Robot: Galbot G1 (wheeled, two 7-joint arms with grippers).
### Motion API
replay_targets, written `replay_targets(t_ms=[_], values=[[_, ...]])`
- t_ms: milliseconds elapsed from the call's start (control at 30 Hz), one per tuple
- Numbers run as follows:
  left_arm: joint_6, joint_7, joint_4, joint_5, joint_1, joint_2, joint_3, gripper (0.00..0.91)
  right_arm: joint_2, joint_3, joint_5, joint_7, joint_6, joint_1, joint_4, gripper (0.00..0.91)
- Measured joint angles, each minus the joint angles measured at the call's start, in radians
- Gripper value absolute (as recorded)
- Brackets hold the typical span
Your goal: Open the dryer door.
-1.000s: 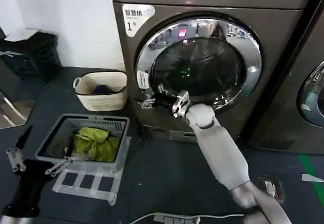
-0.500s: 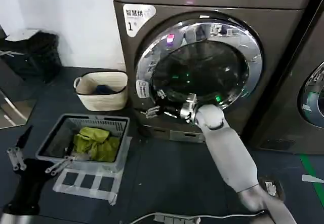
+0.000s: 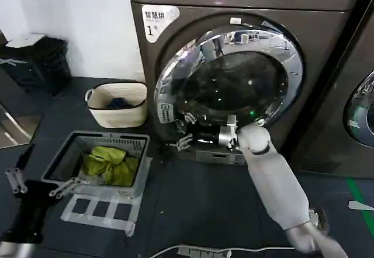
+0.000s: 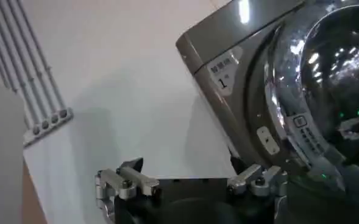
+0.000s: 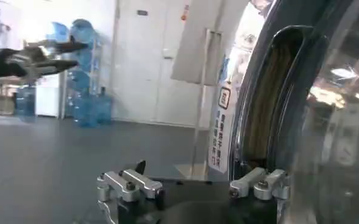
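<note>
Over the last second the dryer door [image 3: 229, 82] on machine 1 has swung outward on its right-hand hinge, its left edge now standing proud of the machine front, drawn by the right gripper [image 3: 188, 140] at the door's lower left rim. That gripper's fingers are spread, hooked behind the edge rather than pinching it, so the latch looks released and more pulling should finish the opening. The left gripper [image 3: 41, 186], fingers also spread, waits well away from the door, beside the laundry basket [image 3: 70, 147].

dryer door [image 3: 228, 77] ajar, right gripper [image 3: 188, 140] at rim
</note>
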Motion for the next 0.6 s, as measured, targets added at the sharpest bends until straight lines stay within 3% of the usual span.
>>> replay_targets(t_ms=[600], values=[[0.036,0.006,0.014,-0.047,-0.030,0.026,-0.001,0.907,-0.105,0.078,0.030,-0.190,0.041,-0.150,0.113,0.907]])
